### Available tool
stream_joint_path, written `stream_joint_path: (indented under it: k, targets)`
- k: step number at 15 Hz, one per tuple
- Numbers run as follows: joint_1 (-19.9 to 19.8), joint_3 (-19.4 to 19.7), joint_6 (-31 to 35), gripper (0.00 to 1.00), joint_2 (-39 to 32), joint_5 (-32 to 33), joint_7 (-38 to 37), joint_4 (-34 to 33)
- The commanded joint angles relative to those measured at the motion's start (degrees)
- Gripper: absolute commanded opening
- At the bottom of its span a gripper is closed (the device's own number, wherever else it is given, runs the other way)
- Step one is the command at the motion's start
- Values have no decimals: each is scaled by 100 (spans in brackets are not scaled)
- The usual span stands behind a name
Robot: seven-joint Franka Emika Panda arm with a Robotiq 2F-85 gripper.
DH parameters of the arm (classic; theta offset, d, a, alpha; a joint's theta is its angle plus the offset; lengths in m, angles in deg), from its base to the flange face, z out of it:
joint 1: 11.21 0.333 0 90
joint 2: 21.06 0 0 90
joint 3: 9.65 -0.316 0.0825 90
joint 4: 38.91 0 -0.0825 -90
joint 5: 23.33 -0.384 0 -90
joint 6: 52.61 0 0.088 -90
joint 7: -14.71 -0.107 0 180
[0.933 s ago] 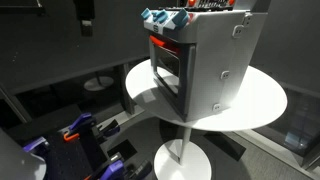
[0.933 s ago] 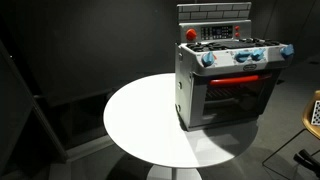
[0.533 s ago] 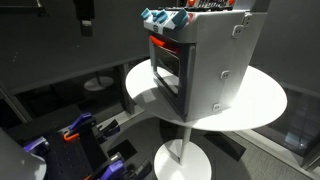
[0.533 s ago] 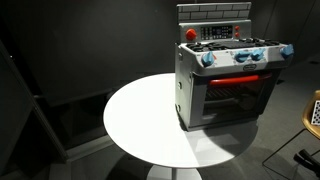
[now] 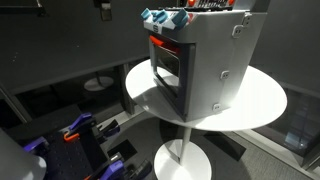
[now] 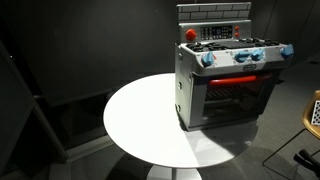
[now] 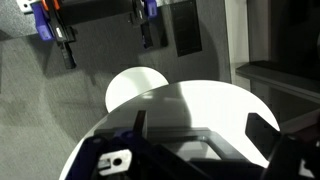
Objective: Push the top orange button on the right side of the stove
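Note:
The grey toy stove [image 5: 200,60] stands on the round white table [image 5: 265,100]. It has a dark oven window, an orange-red strip and blue knobs, seen in both exterior views [image 6: 228,80]. A red round button [image 6: 191,34] sits on its top corner beside the control panel [image 6: 222,32]. My gripper [image 5: 103,5] hangs high above the scene, only its tip showing at the frame's top edge. In the wrist view the gripper [image 7: 200,121] is open and empty, with both dark fingers framing the stove's top [image 7: 180,150] far below.
Blue and orange clamps [image 5: 80,133] are fixed at my base beside the table and also show in the wrist view [image 7: 60,25]. A round stand base [image 5: 98,83] sits on the floor behind. The white tabletop [image 6: 140,120] has bare room beside the stove.
The gripper has moved up and sideways toward the stove in the exterior view, now nearly out of the top of the frame. The stove has not moved.

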Motion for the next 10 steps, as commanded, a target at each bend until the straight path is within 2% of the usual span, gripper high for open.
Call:
stream_joint_path:
  k: [1,10]
  targets:
    - [-158,-57,321,100,-433,112,-58,-600]
    - [-579,-222,2275,100,-1572,874,-429,-1486]
